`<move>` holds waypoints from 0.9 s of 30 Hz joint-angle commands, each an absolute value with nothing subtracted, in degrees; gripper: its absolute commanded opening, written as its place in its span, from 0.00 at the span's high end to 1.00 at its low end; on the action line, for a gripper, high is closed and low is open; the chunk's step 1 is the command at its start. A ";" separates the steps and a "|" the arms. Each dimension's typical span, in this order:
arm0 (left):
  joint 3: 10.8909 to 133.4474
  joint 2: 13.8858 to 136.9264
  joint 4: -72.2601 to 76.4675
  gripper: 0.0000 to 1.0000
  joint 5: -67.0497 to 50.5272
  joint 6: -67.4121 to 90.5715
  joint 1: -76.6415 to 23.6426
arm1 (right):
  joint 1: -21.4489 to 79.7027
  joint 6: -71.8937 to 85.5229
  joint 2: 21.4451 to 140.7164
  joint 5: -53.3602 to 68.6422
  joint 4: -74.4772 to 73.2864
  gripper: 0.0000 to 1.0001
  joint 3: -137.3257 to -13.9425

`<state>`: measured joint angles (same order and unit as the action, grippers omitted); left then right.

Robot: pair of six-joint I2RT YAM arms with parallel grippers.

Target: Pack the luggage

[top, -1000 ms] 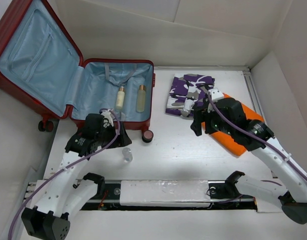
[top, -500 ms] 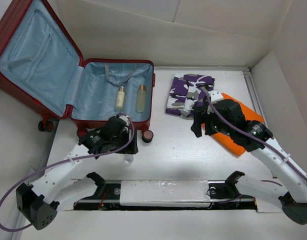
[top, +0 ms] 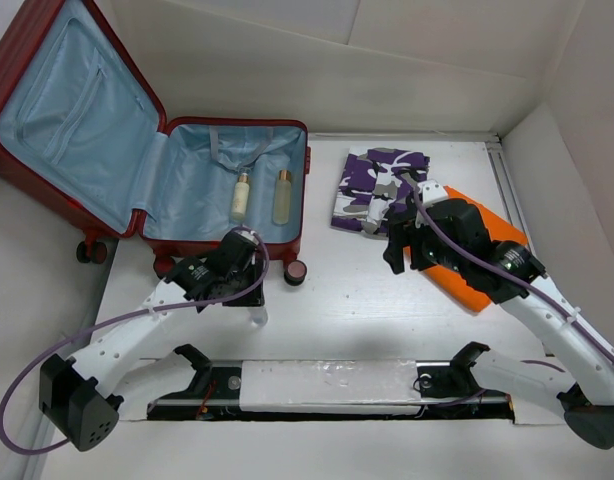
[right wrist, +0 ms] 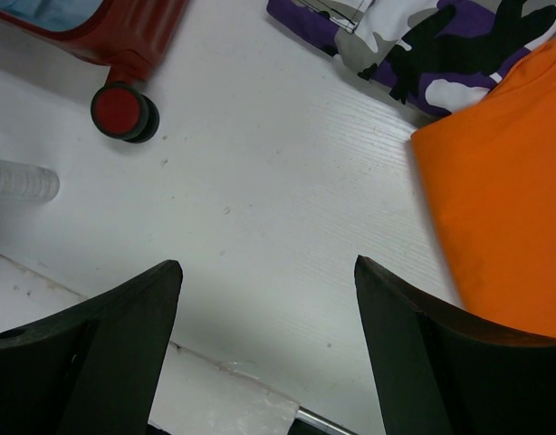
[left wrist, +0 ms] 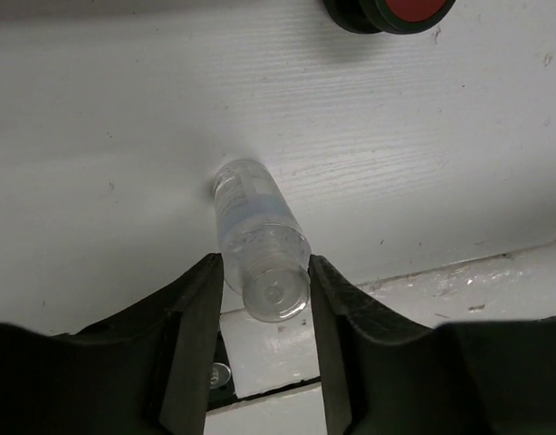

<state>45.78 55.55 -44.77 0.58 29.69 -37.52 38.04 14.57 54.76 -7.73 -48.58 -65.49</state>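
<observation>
The luggage (top: 305, 180) is a dark red suitcase lying open at the back left, with its lid (top: 67, 110) raised and a light blue lining. Two small bottles (top: 240, 196) (top: 282, 196) lie inside it. In front of it stands a clear bottle (left wrist: 260, 236) on the table, also visible as the clear bottle (top: 258, 316) below the left wrist. My left gripper (left wrist: 264, 261) has its jaws pressed against both sides of the bottle's top. My right gripper (right wrist: 266, 263) hangs open over bare table, holding nothing.
A folded purple camouflage garment (top: 372, 190) and a folded orange garment (top: 477, 270) lie at the right, under and beside the right arm. A red-faced suitcase wheel (top: 296, 272) sits just beyond the bottle. The table's near edge with its rail (top: 327, 385) is close behind.
The left arm came down a little at the clear bottle, and its jaws narrowed onto it. The right arm has stayed put.
</observation>
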 commanded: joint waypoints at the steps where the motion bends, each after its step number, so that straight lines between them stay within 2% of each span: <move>1: 46.49 55.28 -46.23 0.66 1.32 30.67 -37.79 | 38.67 14.24 53.88 -8.61 -47.20 0.17 -65.30; 3: 46.49 55.28 -46.23 0.77 1.32 30.67 -37.79 | 38.67 14.24 53.88 -8.61 -47.20 0.17 -65.30; 9: 51.14 55.28 -46.23 0.91 0.62 31.81 -37.79 | 38.67 13.71 53.35 -8.61 -47.20 0.17 -65.30; 16: 67.65 59.23 -48.78 0.94 -0.53 32.34 -37.79 | 38.67 12.66 52.82 -8.61 -47.20 0.17 -64.78; 19: 77.84 61.25 -50.18 0.94 0.17 32.34 -37.79 | 38.67 12.66 52.82 -8.09 -47.20 0.17 -64.78; 23: 93.13 69.84 -50.80 0.94 2.19 29.45 -37.79 | 38.67 12.13 53.44 -6.95 -46.06 0.17 -64.78; 24: 99.17 71.87 -51.67 0.94 3.07 27.18 -37.01 | 38.67 11.61 53.96 -6.94 -46.05 0.17 -64.78; 27: 104.93 78.56 -51.16 0.94 3.96 23.13 -30.34 | 38.67 11.08 53.96 -5.89 -45.45 0.17 -64.78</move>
<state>100.82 74.08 -51.05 1.26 27.94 -35.07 38.02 12.36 53.95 -7.14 -48.56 -64.71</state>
